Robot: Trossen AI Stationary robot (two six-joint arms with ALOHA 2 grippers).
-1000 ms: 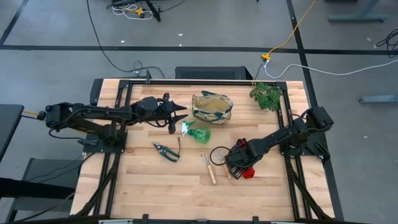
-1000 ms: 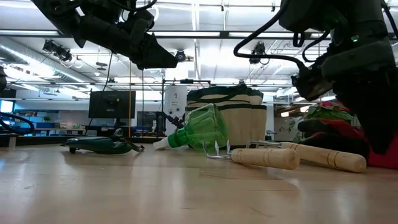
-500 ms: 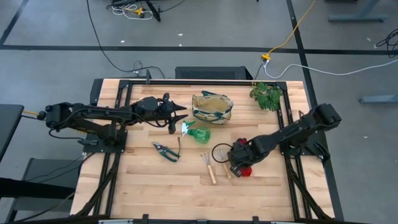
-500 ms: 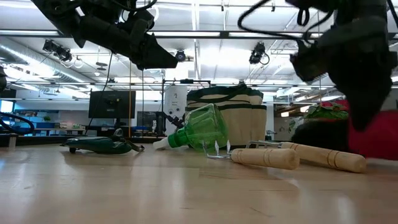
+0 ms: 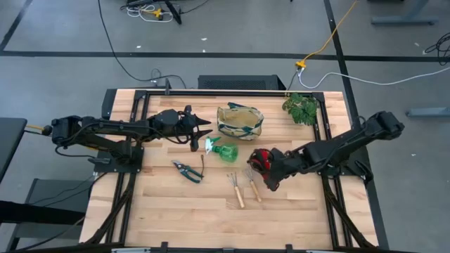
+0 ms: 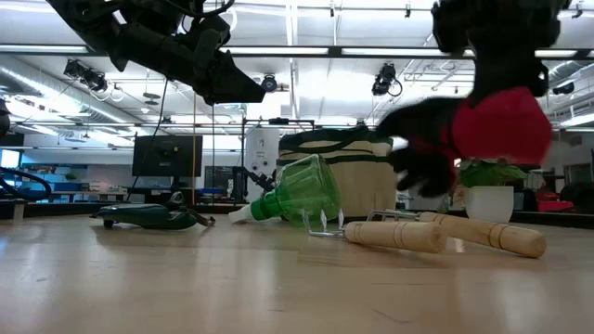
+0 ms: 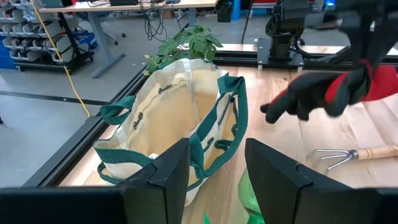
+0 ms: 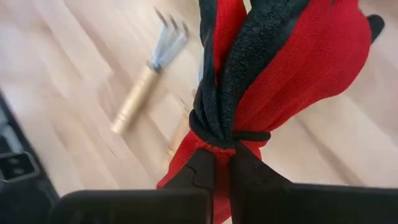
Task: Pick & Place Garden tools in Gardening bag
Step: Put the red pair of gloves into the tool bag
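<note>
Two arms share our table, and only the right gripper (image 5: 269,171) carries anything: its jaws are pinched together on the cuffs of the red-and-black gloves (image 5: 261,159), which hang clear of the wood, above and just beside the two rakes (image 5: 244,187) lying side by side with their wooden handles toward the front edge. From the low camera we see the gloves (image 6: 483,134) dangling in front of the bag (image 6: 351,181). That beige bag with green trim (image 5: 240,121) stands open near the back of the table, with the green spray bottle (image 5: 223,150) lying on its side just in front of it and the shears (image 5: 188,171) farther left. Our left gripper (image 5: 203,129) hovers beside the bag, jaws spread and holding nothing. We see a leafy plant (image 5: 301,107) at the back right corner.
</note>
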